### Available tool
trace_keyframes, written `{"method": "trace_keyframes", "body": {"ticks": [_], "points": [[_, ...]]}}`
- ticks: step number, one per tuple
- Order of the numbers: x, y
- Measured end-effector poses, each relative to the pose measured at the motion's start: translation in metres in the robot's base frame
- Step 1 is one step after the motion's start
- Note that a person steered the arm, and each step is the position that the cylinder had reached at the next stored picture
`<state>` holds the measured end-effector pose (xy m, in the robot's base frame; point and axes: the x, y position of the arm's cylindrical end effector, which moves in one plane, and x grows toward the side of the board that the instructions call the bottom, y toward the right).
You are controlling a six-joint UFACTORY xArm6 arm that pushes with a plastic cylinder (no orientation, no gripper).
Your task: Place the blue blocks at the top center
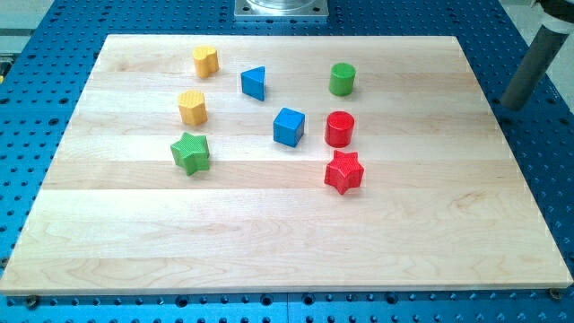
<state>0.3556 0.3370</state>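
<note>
Blue triangle [254,82] upper-left of centre, blue cube [289,126] mid-desk [430,224]. No jaws: bare tip [513,106] off desk's right edge, holding nothing. Blocks likely light, rigid, slidey; push flat faces squarely.

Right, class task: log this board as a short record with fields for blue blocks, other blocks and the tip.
blue blocks: blue triangle upper middle; blue cube centre
yellow: yellow heart; yellow hexagon
green: green star; green cylinder
red: red cylinder; red star
my tip: off the board, view's right, touching no block
</note>
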Motion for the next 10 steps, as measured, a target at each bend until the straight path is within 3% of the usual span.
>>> {"method": "trace_keyframes", "body": {"ticks": [2,4,8,9,10], "points": [[0.002,-0.014],[0.028,-0.065],[0.032,-0.090],[0.062,-0.155],[0.061,-0.220]]}}
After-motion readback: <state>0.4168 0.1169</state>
